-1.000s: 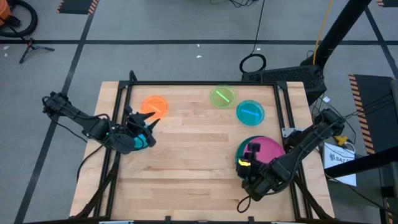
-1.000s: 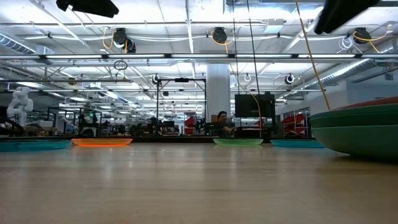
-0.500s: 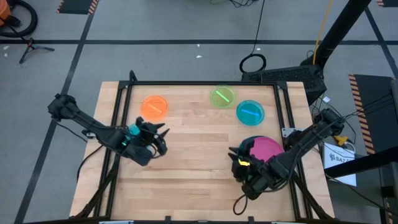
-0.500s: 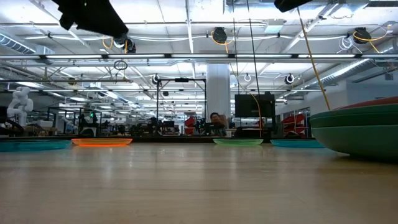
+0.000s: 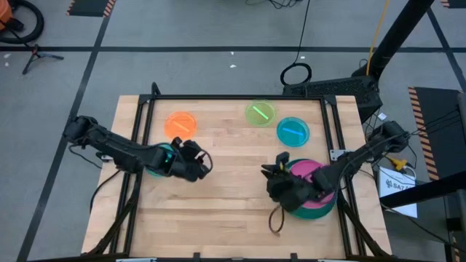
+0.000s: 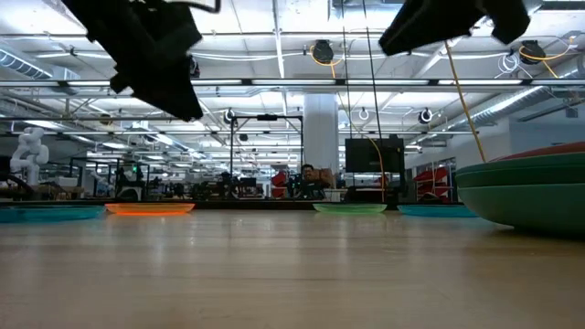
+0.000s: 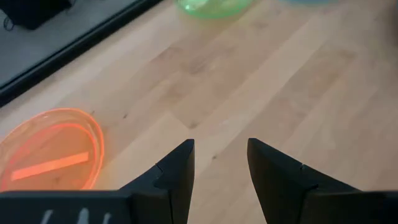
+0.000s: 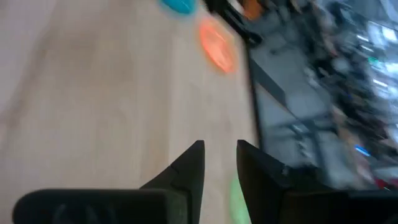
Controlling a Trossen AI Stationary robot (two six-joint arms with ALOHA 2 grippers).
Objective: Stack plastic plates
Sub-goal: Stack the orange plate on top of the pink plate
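Wooden worktop (image 5: 233, 211) is lying bare in front of my left hand (image 7: 219, 163), fingers apart, empty; I am heading for the orange plate (image 7: 46, 149) beside it, needing descent.

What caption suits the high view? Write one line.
Both arms over the table; orange, lime and blue plates lie apart from the magenta-topped stack.

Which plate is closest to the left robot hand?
The teal plate, partly under it. The orange plate lies just beyond the left gripper, near the table's far left. The lime plate and the light blue plate sit farther off, toward the right.
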